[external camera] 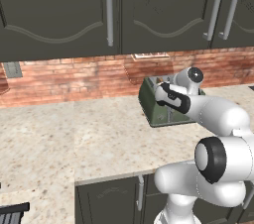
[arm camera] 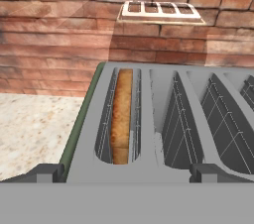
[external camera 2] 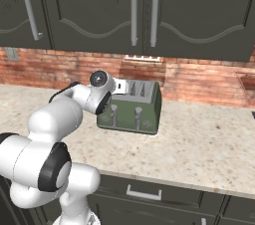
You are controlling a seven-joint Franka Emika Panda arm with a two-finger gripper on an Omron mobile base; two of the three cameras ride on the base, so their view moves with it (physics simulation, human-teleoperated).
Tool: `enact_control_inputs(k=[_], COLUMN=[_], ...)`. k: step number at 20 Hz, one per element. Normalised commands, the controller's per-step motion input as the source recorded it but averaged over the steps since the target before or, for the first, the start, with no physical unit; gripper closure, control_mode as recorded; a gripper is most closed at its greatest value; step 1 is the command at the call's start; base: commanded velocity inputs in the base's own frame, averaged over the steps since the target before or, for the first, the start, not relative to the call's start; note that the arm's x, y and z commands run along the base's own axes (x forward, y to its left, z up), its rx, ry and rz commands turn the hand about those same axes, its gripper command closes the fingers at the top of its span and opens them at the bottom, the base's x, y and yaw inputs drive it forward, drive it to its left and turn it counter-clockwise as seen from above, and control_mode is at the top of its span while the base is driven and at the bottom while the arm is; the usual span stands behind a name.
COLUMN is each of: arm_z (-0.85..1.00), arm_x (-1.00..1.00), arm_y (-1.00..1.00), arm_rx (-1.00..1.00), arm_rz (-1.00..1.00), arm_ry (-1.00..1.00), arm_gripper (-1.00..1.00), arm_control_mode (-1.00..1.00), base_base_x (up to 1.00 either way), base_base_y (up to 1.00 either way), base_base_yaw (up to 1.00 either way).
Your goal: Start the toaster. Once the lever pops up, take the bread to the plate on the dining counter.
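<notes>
toaster: on the wall counter, against the brick wall
bread: sunk in the toaster's leftmost slot
my gripper: fingers spread wide, empty, just above the toaster's near edge

Dark cabinets with silver handles hung at twelve o'clock above a red brick wall and speckled beige counter.

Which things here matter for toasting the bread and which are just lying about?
For the job:
- boxy dark olive-green toaster with silvery slotted top
- brown bread slice standing in the toaster's leftmost slot
- open gripper just above the slots

Just there:
- white wall outlet on the red brick backsplash
- dark upper cabinets with silver handles
- beige speckled wall counter
</notes>
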Motion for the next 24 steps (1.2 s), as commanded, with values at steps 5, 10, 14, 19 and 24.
enact_control_inputs(k=[5, 10, 14, 19, 24], arm_z=[0.0, 0.0, 0.0, 0.0, 0.0], arm_x=[0.0, 0.0, 0.0, 0.0, 0.0], arm_y=[0.0, 0.0, 0.0, 0.0, 0.0], arm_rx=[0.0, 0.0, 0.0, 0.0, 0.0], arm_rz=[0.0, 0.0, 0.0, 0.0, 0.0], arm_ry=[0.0, 0.0, 0.0, 0.0, 0.0], arm_gripper=[-1.0, -1.0, -1.0, -1.0, -1.0], arm_control_mode=[-1.0, -1.0, -1.0, -1.0, -1.0], base_base_x=[0.0, 0.0, 0.0, 0.0, 0.0], base_base_y=[0.0, 0.0, 0.0, 0.0, 0.0], base_base_yaw=[0.0, 0.0, 0.0, 0.0, 0.0])
